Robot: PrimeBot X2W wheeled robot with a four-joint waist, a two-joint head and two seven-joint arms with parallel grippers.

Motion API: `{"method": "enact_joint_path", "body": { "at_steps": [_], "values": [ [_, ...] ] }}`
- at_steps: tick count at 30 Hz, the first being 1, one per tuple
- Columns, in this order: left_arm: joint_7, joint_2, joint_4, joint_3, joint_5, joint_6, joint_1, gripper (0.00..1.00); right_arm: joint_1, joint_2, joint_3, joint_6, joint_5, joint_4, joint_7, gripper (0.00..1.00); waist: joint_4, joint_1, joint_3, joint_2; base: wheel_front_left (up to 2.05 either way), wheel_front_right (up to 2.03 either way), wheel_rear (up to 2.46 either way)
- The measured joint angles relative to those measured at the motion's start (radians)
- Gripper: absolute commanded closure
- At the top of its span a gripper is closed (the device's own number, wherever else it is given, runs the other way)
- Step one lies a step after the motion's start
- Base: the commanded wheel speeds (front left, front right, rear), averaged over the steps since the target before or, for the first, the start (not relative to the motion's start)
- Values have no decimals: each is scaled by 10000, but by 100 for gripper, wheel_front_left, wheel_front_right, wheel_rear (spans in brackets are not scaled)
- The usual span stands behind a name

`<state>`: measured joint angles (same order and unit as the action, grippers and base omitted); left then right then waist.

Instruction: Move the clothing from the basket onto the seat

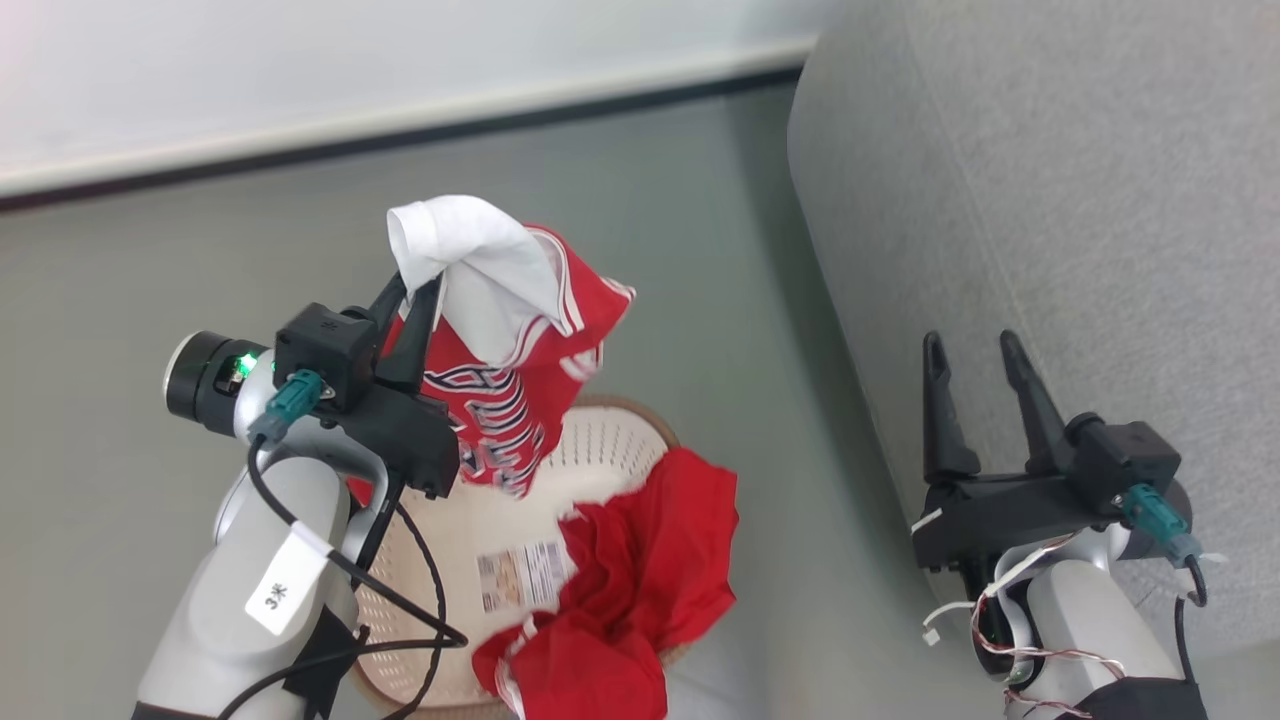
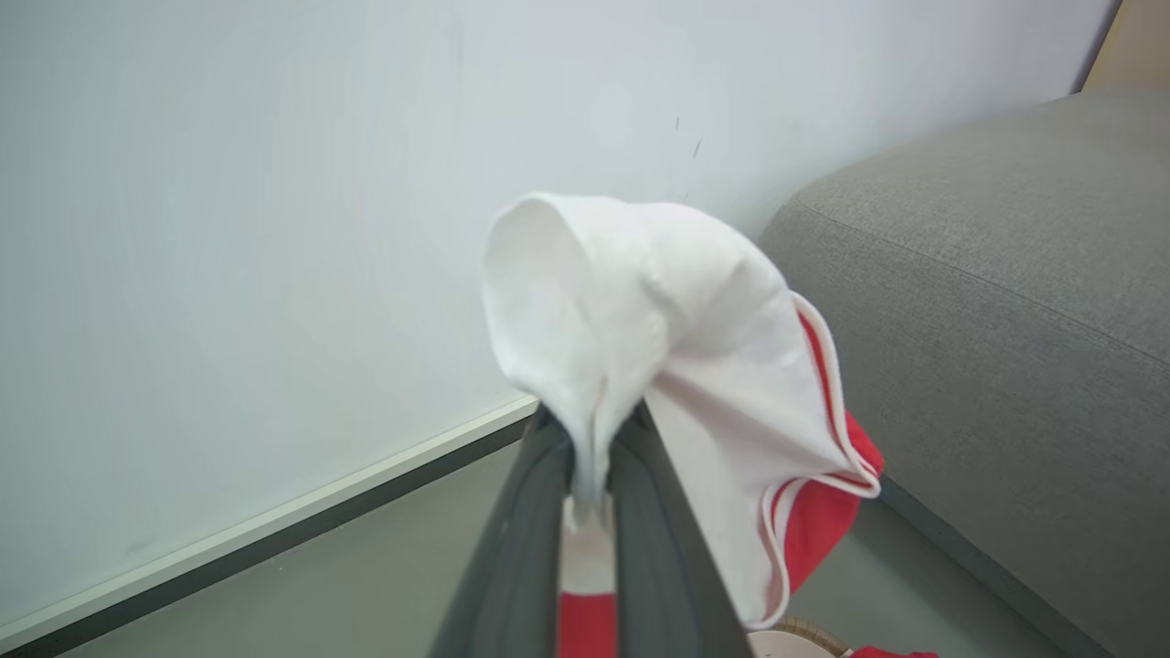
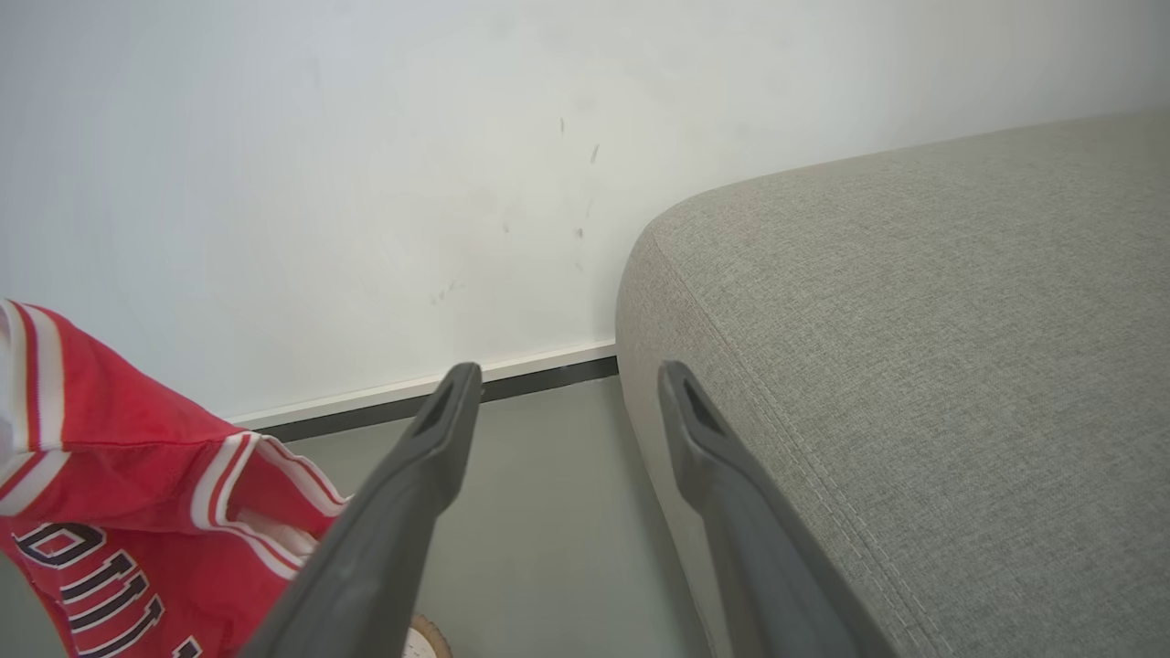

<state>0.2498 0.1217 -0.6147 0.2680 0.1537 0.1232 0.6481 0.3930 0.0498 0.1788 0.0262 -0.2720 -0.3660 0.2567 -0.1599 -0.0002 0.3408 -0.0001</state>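
Note:
My left gripper (image 1: 418, 290) is shut on the white part of a red clothing piece (image 1: 520, 370), which hangs lifted above the cream basket (image 1: 610, 450). From the left wrist view the white fabric (image 2: 631, 311) bunches over the closed fingertips. More red clothing (image 1: 650, 570) drapes over the basket's right rim. The grey seat (image 1: 1080, 200) fills the right side. My right gripper (image 1: 972, 345) stands open and empty over the seat's front edge; its fingers (image 3: 430, 457) frame the seat corner (image 3: 914, 366), with the hanging red clothing (image 3: 119, 512) at the left.
A white wall with a dark baseboard (image 1: 400, 130) runs along the far side. Grey floor (image 1: 720, 300) lies between the basket and the seat. A paper label (image 1: 522, 578) shows inside the basket.

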Motion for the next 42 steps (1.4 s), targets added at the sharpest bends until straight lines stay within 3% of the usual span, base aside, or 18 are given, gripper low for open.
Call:
{"method": "enact_joint_path", "body": {
  "at_steps": [24, 42],
  "values": [
    [-17, -249, 186, -69, 376, 2, -36, 100, -573, 23, 1216, -892, 102, -1116, -2, 0, 2, 0, -3391, 0, 0, 0, 0],
    [-1016, -573, 268, 245, 472, 0, 234, 100, 345, 58, 3607, -1319, -581, -1494, -2, 0, 72, 2, -3835, 1, 0, 0, 0]
  ]
}}
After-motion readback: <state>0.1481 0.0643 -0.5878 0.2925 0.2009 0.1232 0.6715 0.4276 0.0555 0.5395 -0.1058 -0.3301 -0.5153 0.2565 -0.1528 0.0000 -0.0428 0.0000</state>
